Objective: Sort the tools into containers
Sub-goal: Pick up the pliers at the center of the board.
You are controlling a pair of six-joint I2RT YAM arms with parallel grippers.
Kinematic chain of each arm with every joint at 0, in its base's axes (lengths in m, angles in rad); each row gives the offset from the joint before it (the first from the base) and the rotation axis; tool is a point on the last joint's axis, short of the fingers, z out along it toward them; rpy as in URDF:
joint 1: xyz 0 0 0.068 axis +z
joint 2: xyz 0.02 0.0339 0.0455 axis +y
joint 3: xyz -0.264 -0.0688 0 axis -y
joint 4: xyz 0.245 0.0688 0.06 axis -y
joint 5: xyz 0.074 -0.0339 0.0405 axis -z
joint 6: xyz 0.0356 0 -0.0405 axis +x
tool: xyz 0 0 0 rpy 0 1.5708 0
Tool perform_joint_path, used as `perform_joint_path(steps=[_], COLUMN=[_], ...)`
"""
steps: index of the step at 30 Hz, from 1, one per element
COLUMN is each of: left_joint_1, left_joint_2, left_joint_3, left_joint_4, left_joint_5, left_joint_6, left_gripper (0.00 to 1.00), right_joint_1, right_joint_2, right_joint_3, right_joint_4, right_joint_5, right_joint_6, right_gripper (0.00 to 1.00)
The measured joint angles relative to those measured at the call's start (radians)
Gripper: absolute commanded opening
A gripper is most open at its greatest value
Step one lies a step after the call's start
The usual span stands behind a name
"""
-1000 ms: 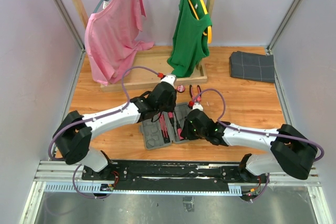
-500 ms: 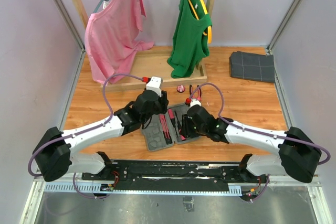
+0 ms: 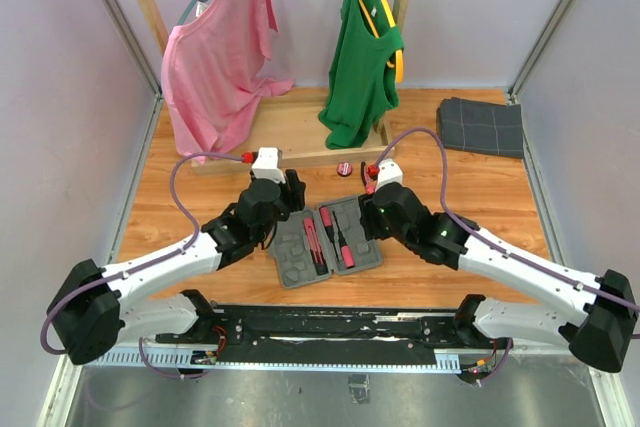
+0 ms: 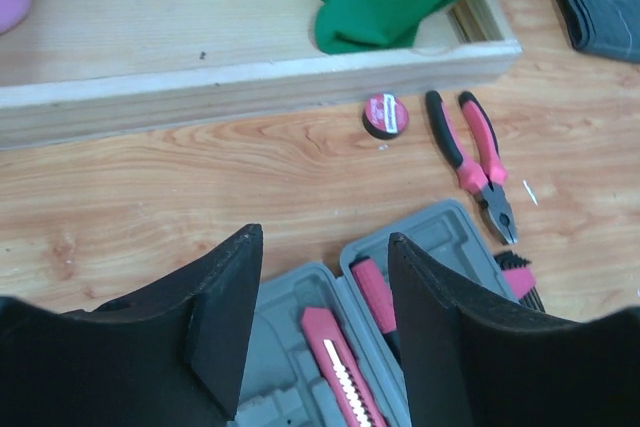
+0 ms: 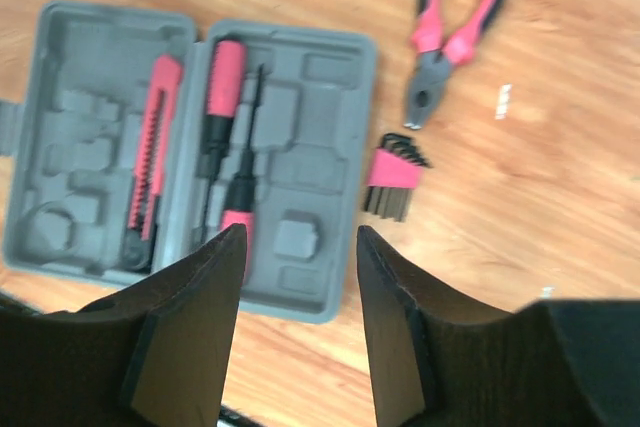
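The grey tool case (image 3: 291,254) lies open on the wooden table, also in the right wrist view (image 5: 90,57) and the left wrist view (image 4: 440,237). In it lie a pink knife (image 5: 155,147) and two pink-handled screwdrivers (image 5: 224,72). The pliers (image 5: 455,27) and a pink hex-key set (image 5: 392,175) lie on the table beside the case's right half. A small round red piece (image 3: 345,169) lies near the rack base. My left gripper (image 3: 290,194) hovers at the case's far left, open and empty (image 4: 325,235). My right gripper (image 3: 372,215) hovers over the case's right side, open and empty (image 5: 297,231).
A wooden clothes rack base (image 3: 280,132) stands behind the case, with a pink shirt (image 3: 215,57) and a green shirt (image 3: 360,57) hanging over it. A dark grey folded cloth (image 3: 480,125) lies at the far right. Walls close in both sides.
Both arms have drawn apart and off the case, the left to the left and the right to the right. The case's open halves and the tools in them now show.
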Motion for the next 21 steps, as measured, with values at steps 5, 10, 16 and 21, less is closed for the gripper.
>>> perform_joint_path(steps=[5, 10, 16, 21], left_joint_1=[0.093, 0.178, 0.195, 0.195], left_joint_2=[-0.026, -0.031, -0.024, 0.056], left_joint_3=[-0.008, -0.009, -0.082, -0.116], left_joint_4=[0.003, 0.003, 0.077, 0.091], left_joint_5=[0.036, 0.069, 0.082, 0.081], left_joint_6=[-0.052, -0.103, -0.107, -0.103], left_gripper=[0.58, 0.58, 0.58, 0.57], right_joint_1=[-0.040, -0.190, -0.317, -0.379], right_joint_2=[-0.028, -0.023, 0.019, 0.067], right_joint_3=[0.014, 0.016, 0.016, 0.016], right_joint_4=[-0.053, -0.072, -0.058, -0.003], right_joint_5=[0.095, 0.059, -0.039, -0.103], right_joint_6=[-0.060, -0.091, -0.117, -0.125], right_gripper=[0.50, 0.52, 0.64, 0.72])
